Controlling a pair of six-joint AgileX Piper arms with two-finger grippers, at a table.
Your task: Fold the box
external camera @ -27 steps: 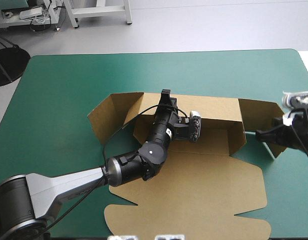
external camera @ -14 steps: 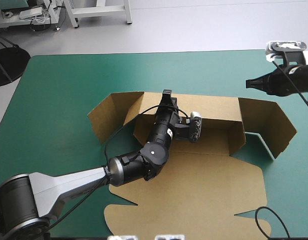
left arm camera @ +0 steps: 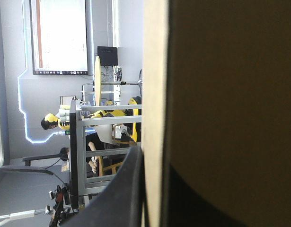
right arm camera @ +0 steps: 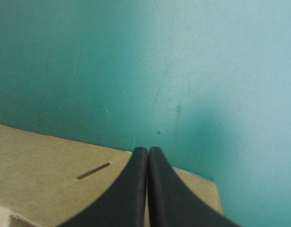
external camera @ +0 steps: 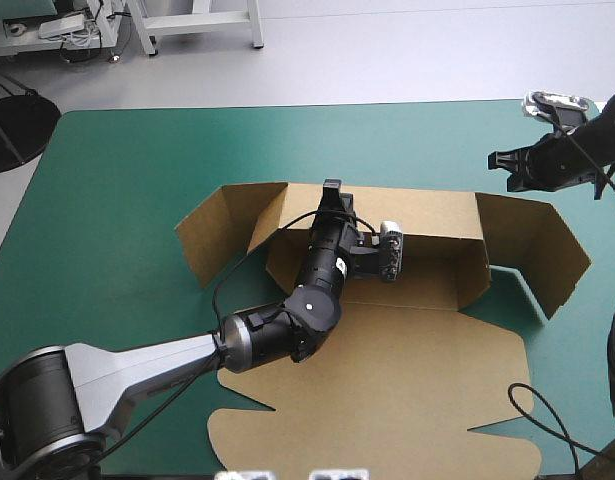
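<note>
The brown box lies mid-table with its lid flat toward the near edge. Its back wall is raised, and a side flap stands at each end. My left gripper is shut on the back wall's top edge. In the left wrist view the board runs between the fingers of that gripper. My right gripper hovers shut past the right flap, toward the far right corner. In its own view the right gripper meets in an arch over the flap's edge.
Bare teal-green cover stretches between the box and the table's far and left edges. The right flap stands close under my right arm. The table's right edge runs just beyond that arm.
My right gripper left the right flap, sank and moved toward the table's far right corner, where it now hovers. The left gripper kept its hold on the back wall.
</note>
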